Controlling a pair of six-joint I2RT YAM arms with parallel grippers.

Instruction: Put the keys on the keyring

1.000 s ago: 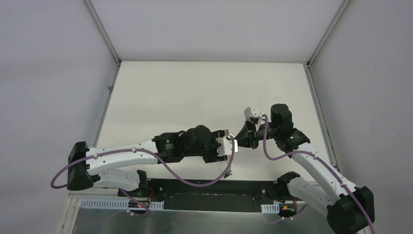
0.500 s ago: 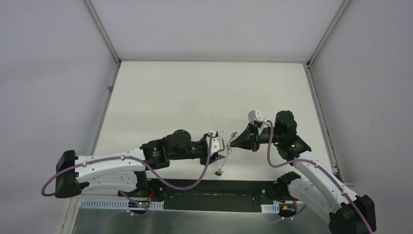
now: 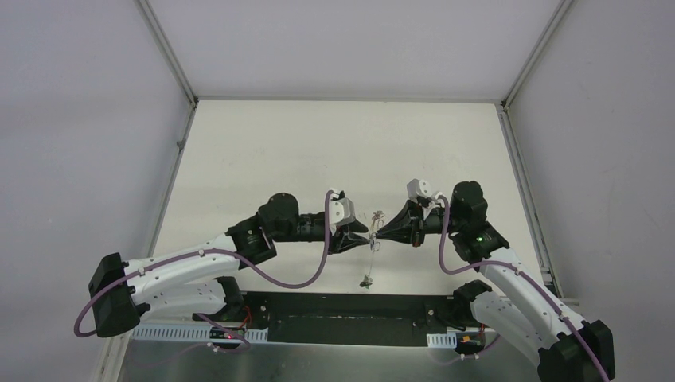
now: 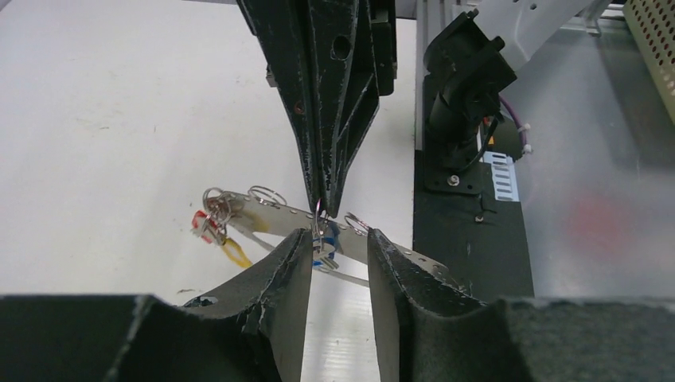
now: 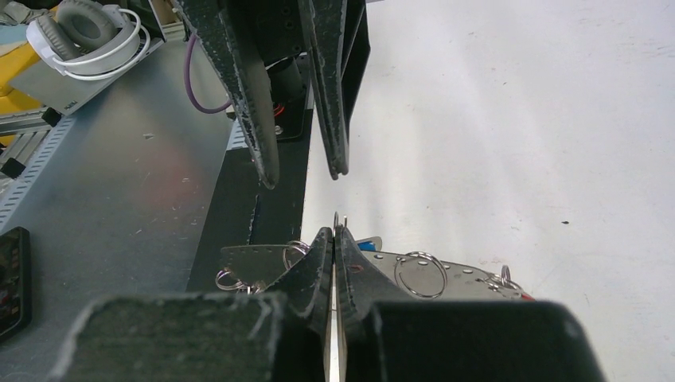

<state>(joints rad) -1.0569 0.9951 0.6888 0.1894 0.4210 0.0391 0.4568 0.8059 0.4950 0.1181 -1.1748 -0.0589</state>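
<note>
The keyring (image 4: 414,259) is a thin grey perforated metal band with silver split rings. It hangs above the table between both grippers (image 3: 369,265) and also shows in the right wrist view (image 5: 466,275). My right gripper (image 5: 335,232) is shut on one split ring at the band's rim. My left gripper (image 4: 336,237) is open and points tip to tip at the right gripper (image 4: 322,203). Its fingers flank a blue-tagged key (image 4: 328,241) on that ring. A red-tagged key (image 4: 199,224) and a yellow tag (image 4: 235,253) hang at the band's end. Another key (image 3: 365,281) dangles lowest.
The black mounting plate (image 3: 350,306) and the arm bases lie just below the grippers at the table's near edge. A grey metal bench (image 5: 119,159) beyond holds headphones (image 5: 83,28) and a phone (image 5: 8,278). White walls enclose the table (image 3: 318,151).
My left arm has swung its wrist round and now points right, tip to tip with the right gripper. My right gripper has barely moved. The keyring now hangs in plain view between them.
</note>
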